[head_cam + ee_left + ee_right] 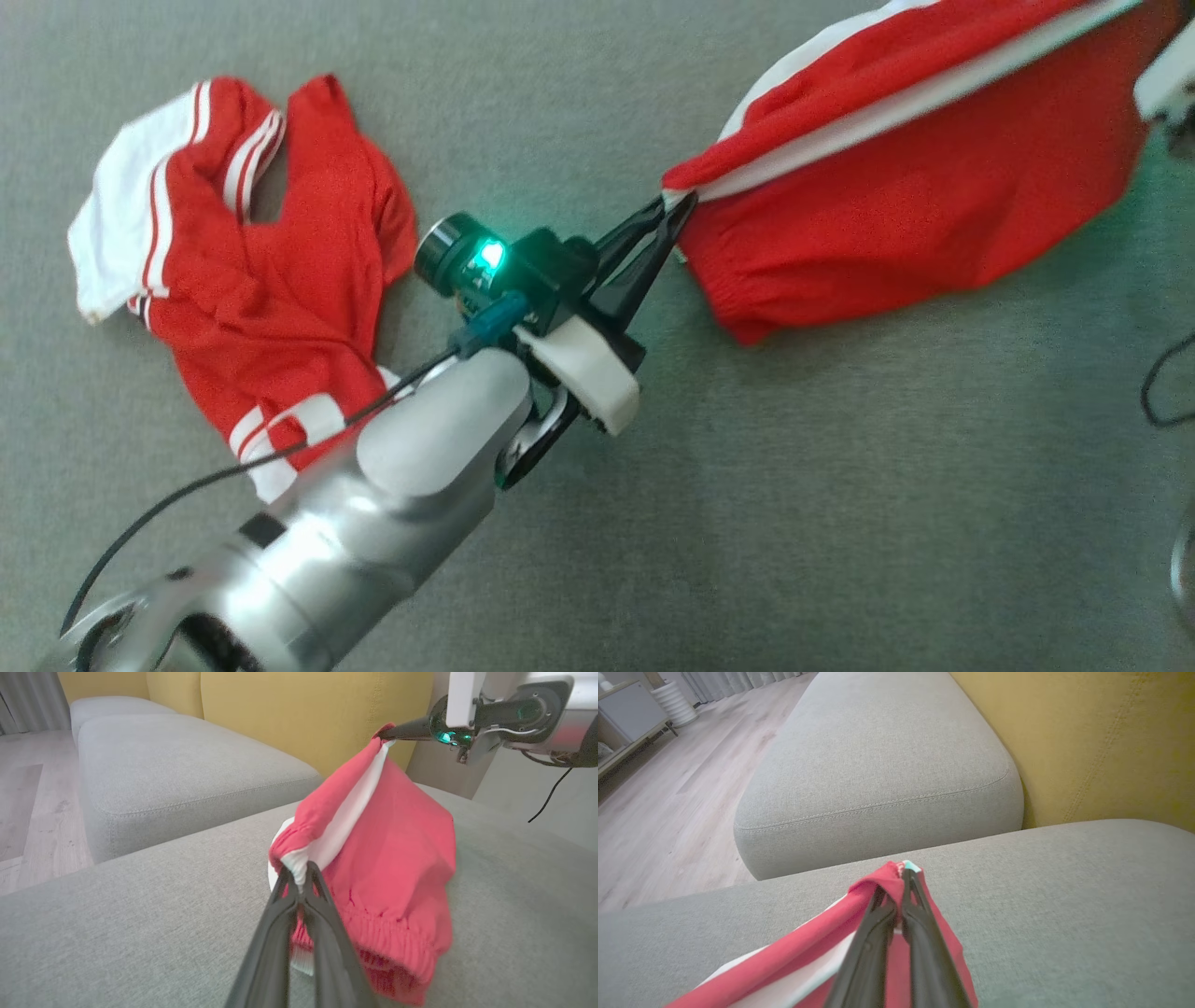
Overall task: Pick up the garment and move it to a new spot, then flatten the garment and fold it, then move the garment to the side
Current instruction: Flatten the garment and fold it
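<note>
I am holding the red shorts (924, 187) stretched between my two grippers, above the grey sofa cushion (747, 513). My left gripper (674, 205) is pinching one corner of the elastic waistband, its fingers closed right down on the white-striped cloth. My right gripper (901, 875) is clamping the far corner the same way, closed tight on a fold of red fabric. The body of the shorts is sagging between them, and I cannot tell whether the lowest edge is brushing the cushion.

Each gripper is biting on only a small tip of cloth, so I am judging that pulling the corners apart too hard could slide one out and drop the shorts in a heap. Lowering with this much slack could tuck the fabric under itself. Drifting left could land it on the second red-and-white garment (261, 280), which is lying crumpled on the same cushion.

The cushion is plain and even. Beyond it another grey cushion (878, 765) is butting against a yellow backrest (303, 714), with a pale wooden floor (668, 812) and a low cabinet (626, 714) farther off.
</note>
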Controlling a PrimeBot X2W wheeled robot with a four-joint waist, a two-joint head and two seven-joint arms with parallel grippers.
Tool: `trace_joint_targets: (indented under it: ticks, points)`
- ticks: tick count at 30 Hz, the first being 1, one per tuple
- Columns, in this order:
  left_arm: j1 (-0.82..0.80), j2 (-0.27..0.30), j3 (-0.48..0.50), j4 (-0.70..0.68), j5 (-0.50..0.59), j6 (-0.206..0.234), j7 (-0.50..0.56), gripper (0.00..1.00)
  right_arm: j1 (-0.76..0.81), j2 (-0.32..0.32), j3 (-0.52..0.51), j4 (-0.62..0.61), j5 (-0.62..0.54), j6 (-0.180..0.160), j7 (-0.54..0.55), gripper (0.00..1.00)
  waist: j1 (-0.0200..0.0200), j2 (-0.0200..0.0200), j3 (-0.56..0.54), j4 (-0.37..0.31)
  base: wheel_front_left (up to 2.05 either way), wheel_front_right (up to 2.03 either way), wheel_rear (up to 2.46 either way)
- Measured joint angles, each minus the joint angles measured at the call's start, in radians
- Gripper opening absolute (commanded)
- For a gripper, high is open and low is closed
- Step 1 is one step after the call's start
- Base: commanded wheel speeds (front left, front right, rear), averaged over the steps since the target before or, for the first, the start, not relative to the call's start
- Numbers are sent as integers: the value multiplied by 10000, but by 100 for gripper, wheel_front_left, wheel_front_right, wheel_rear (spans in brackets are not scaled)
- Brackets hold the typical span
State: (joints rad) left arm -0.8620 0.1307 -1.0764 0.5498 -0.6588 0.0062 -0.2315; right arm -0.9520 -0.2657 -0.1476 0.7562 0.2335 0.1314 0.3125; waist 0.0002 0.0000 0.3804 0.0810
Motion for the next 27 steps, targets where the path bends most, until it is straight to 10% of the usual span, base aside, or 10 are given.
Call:
trace_joint_targets:
  ticks: [11,12,13,14,27]
  points:
    - [-600,-564,150,667,105,-159,-173,0,-1336,-174,-6,1615,-681,0,-892,0,0,0,1071,719,0,0,0]
    - [-605,-593,163,717,107,-163,-176,7,-1400,-192,-29,1730,-734,0,-1022,95,0,0,1140,767,0,0,0]
    - [-607,-627,188,769,105,-161,-176,46,-1471,-207,-54,1827,-792,0,-1179,100,0,0,1204,810,0,0,0]
    - [-623,-708,297,851,105,-155,-178,100,-1647,-232,-132,2071,-796,0,-1388,100,0,-1,1306,879,0,0,0]
    - [-523,-491,1816,639,571,330,-207,100,-2042,-242,92,2443,-36,0,-3480,100,-2,0,765,711,0,0,0]
